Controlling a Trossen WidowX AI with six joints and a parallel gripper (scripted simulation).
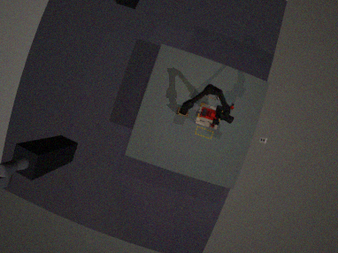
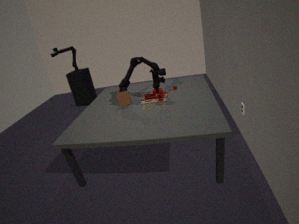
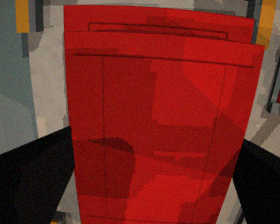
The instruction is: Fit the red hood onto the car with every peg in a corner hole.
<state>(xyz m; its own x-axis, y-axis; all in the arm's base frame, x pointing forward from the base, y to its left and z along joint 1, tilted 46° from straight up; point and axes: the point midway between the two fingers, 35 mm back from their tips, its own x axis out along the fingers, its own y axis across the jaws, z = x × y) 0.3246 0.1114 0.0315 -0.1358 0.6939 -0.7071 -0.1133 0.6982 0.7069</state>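
The red hood [image 3: 165, 100] fills the middle of the wrist view, flat roof towards the camera. My gripper [image 3: 155, 140] [image 2: 156, 89] is shut on it, one black finger at each side. Beyond the hood's far edge shows another red face with a thin outline; I cannot tell whether it belongs to the hood or the car. The red car chassis [image 1: 206, 113] [image 2: 149, 96] sits in the pale jig [image 1: 202, 122]. The gripper is over its right part in the top and exterior views. Pegs, corner holes and engine block are not discernible, nor is any gap under the hood.
A yellow outline [image 1: 204, 137] [image 2: 143, 106] lies in front of the jig. A small red cube [image 1: 232, 106] [image 2: 174, 88] is right of the arm. An orange-brown block [image 2: 124, 98] stands by the arm's base. A dark pedestal [image 2: 81, 87] with another arm stands beyond the table.
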